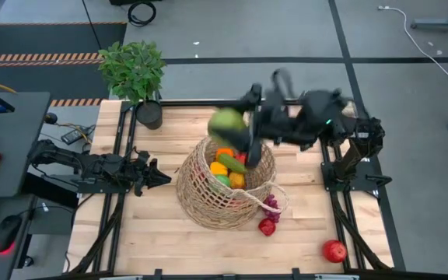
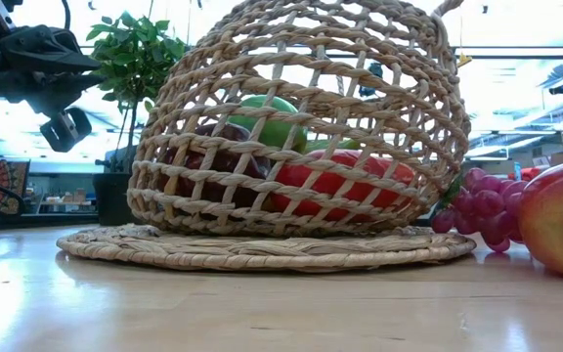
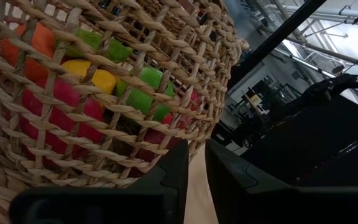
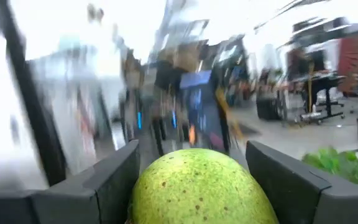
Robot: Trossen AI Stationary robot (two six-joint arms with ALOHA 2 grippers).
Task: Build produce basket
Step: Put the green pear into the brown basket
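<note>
Right gripper [image 4: 191, 180]: clamped on a green fruit [image 1: 228, 122], just above the basket [image 1: 208, 204] rim's far side.
Advice: carry it over the opening's middle, lower, then let go, so it won't bounce out.
Left gripper [image 3: 194, 171]: fingers nearly together, empty, beside the basket.
Count: one basket; two red apples [image 1: 334, 250] and one grape bunch [image 1: 271, 204] outside it.

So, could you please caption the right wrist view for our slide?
Right claw shut on a speckled green fruit, with a blurred room beyond.
</note>
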